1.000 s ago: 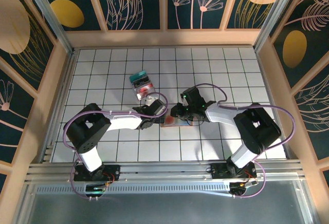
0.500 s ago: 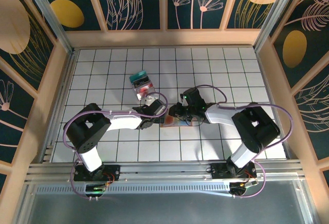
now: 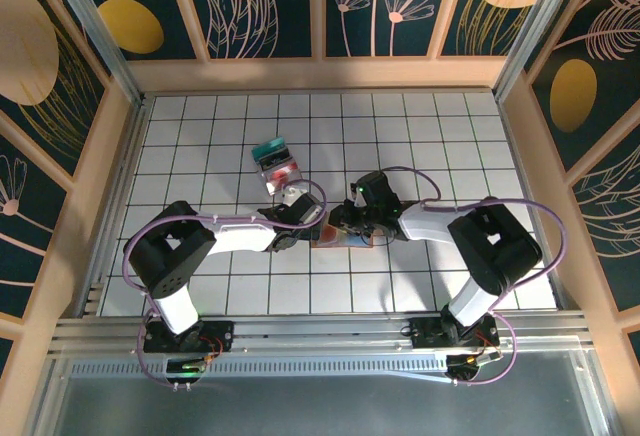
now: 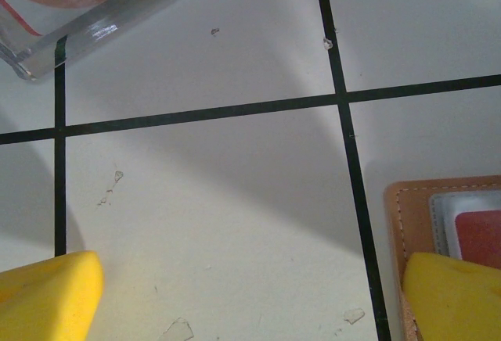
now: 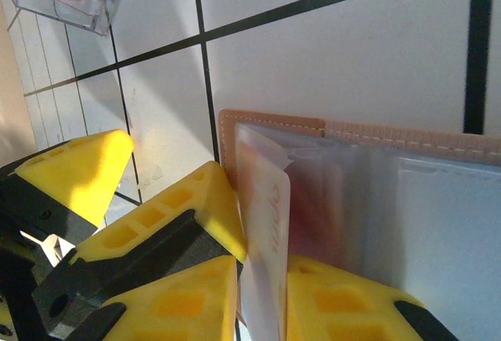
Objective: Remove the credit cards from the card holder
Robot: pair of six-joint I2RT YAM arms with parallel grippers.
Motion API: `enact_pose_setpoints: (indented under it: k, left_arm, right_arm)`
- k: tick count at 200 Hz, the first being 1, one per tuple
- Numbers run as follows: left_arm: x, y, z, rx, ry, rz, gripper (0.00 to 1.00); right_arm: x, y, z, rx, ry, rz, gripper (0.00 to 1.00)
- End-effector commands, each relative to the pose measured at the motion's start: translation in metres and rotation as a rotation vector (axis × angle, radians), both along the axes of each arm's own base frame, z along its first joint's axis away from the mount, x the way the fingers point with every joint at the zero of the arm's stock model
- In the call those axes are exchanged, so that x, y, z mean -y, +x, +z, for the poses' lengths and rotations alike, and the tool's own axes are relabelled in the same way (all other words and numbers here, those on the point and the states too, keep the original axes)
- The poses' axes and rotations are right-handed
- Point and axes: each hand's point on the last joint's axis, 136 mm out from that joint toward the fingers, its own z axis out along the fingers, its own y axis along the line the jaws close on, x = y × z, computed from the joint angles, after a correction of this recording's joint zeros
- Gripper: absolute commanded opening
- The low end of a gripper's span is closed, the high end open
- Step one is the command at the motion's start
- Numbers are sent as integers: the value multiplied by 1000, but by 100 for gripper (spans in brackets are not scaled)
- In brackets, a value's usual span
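card holder (image 5: 274,120): lies open and flat on the white gridded table (image 4: 203,200) between the two arms, clear sleeves up, tan stitched rim showing
left gripper (image 4: 250,298): jaws spread wide; one yellow finger sits over the holder's corner, the other over bare table, and we read this as pinning the holder down
right gripper (image 5: 262,298): fingers closing on the edge of a pale credit card (image 5: 266,208) that stands partly out of a sleeve
handling: we judge the holder light and floppy, likely to lift or slide along with the card unless pressed; the card is thin, stiff and smooth, apt to slip from the pads
where to hold: the card by its free edge, well in between the pads; the holder near an outer corner, away from the sleeve mouth
clear case (image 3: 276,161): lies well apart, farther up the table
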Motion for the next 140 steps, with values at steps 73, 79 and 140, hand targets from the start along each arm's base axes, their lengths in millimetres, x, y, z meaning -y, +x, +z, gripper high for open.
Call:
enact_pose_setpoints:
  k: [73, 79, 140]
  left_arm:
    - [-12, -8, -21, -61, 67, 1, 99]
    - [-11, -8, -21, -62, 67, 1, 99]
    - [-11, -7, -22, -61, 67, 0, 99]
  right_arm:
    - [16, 5, 26, 54, 49, -32, 19]
    - [17, 5, 26, 56, 47, -32, 18]
    - [36, 8, 23, 69, -29, -76, 6]
